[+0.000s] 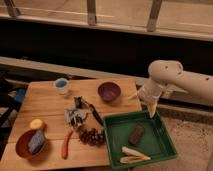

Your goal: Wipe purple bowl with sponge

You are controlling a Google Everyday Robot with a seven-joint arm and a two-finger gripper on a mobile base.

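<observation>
Sitting toward the back of the wooden table (45,102), the purple bowl (109,91) is judged not yet wiped. The sponge (36,141) is seen lying in the orange bowl (19,144), well apart. The gripper (143,103) is held spread and empty just right of the purple bowl, so the whole task is left.
</observation>
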